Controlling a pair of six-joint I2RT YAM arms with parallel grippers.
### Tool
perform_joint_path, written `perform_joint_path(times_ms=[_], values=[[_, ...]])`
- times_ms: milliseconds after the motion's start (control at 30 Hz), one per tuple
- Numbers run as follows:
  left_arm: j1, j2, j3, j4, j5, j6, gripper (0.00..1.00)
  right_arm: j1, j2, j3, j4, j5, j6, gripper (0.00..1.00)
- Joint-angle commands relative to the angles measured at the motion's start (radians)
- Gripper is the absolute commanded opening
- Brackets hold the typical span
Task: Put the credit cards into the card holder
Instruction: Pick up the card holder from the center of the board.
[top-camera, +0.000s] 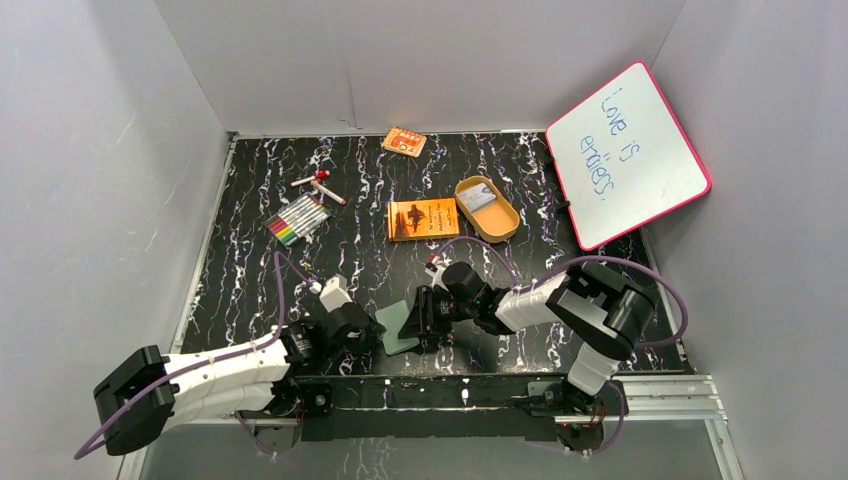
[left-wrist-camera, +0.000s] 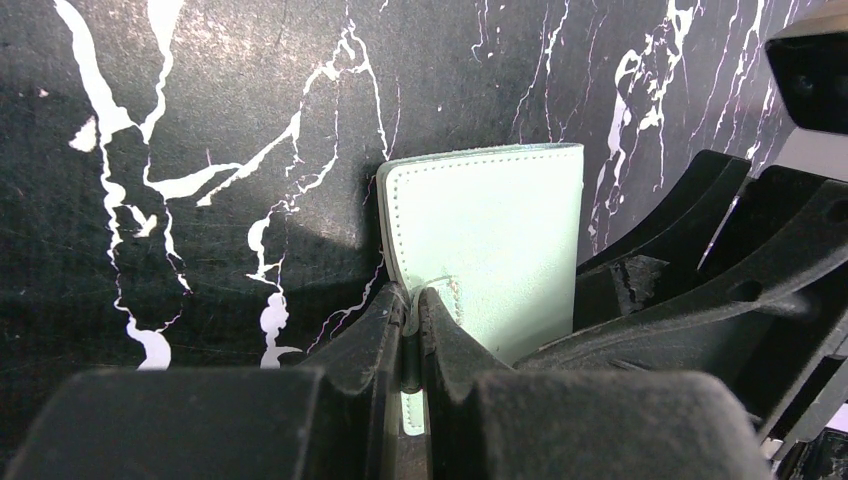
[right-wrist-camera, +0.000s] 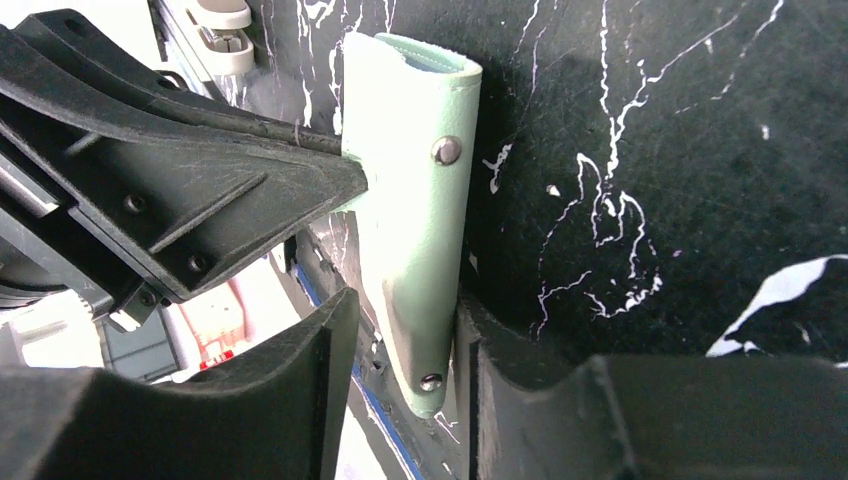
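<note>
The left jaws are pressed almost together, pinching a thin edge of the card holder (left-wrist-camera: 490, 250) beside its small tab. The pale grey-green cover stands out past their tips over the black marbled desk (left-wrist-camera: 200, 120). The right jaws are spread, one finger on each side of the same card holder (right-wrist-camera: 410, 200). It lies against the finger on the right of the wrist view, and a narrow gap shows at the other finger. A snap stud (right-wrist-camera: 446, 150) sits on the cover just past the right jaws' tips. Seen from above, the card holder (top-camera: 397, 328) is between the two pairs of jaws, which face each other. Well beyond both, an orange book (top-camera: 423, 219) and a tan oval tin (top-camera: 487, 208) lie side by side.
</note>
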Motion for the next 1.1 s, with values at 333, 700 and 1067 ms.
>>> perform_joint_path(times_ms=[333, 700, 1067], values=[[0.009, 0.015, -0.08, -0.15, -0.024, -0.001, 0.0, -0.002, 0.051, 0.007, 0.15, -0.063, 0.053, 0.41], [0.01, -0.021, -0.094, -0.196, -0.05, -0.056, 0.0, 0.0, 0.046, -0.11, 0.301, -0.063, 0.219, 0.49], [0.01, -0.014, -0.094, -0.187, -0.046, -0.058, 0.0, 0.006, 0.081, -0.103, 0.342, -0.057, 0.25, 0.43]])
